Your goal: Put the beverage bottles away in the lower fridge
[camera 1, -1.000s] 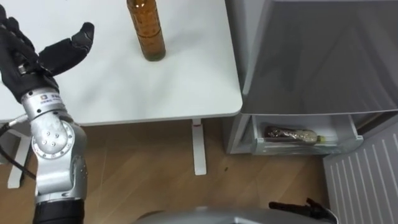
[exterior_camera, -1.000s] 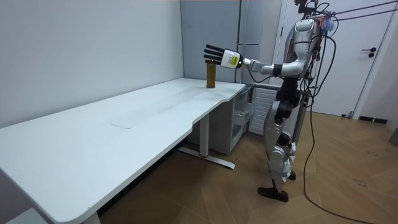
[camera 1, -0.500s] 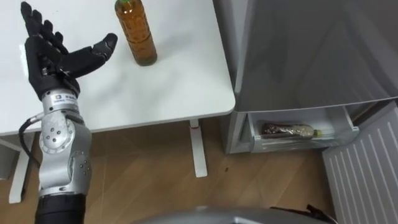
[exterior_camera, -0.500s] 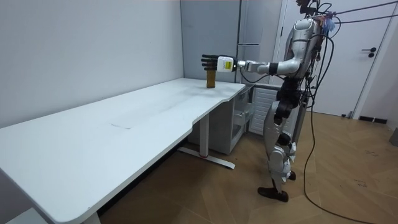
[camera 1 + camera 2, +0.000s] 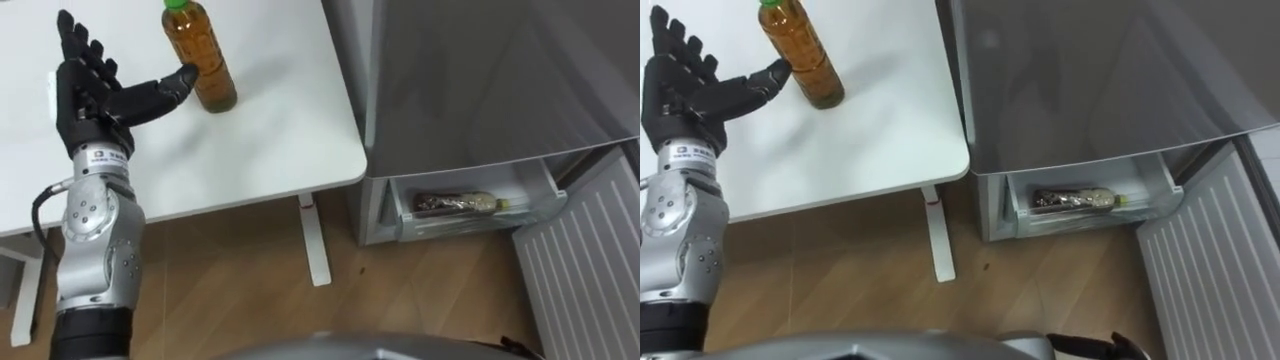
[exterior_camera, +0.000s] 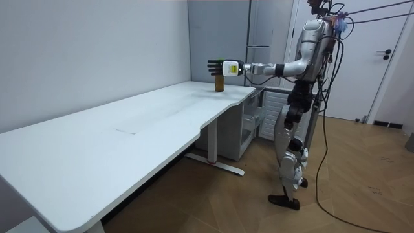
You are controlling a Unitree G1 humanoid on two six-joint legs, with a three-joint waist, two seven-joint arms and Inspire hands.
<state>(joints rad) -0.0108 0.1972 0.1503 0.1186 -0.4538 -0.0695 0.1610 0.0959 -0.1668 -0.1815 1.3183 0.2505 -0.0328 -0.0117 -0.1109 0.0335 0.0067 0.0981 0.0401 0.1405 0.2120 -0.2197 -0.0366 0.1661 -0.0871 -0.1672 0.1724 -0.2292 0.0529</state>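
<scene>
Bottle (image 5: pixel 205 70), cap cropped, left hand (image 5: pixel 92 95) spread beside

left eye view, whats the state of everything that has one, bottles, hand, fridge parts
tea bottle: upright on the white table, green cap on, not gripped
left hand: open, fingers spread, thumb tip at the tea bottle's side
fridge drawer: open, its inside showing
drawer bottle: lying on its side in the fridge drawer
lower fridge door: swung open
</scene>
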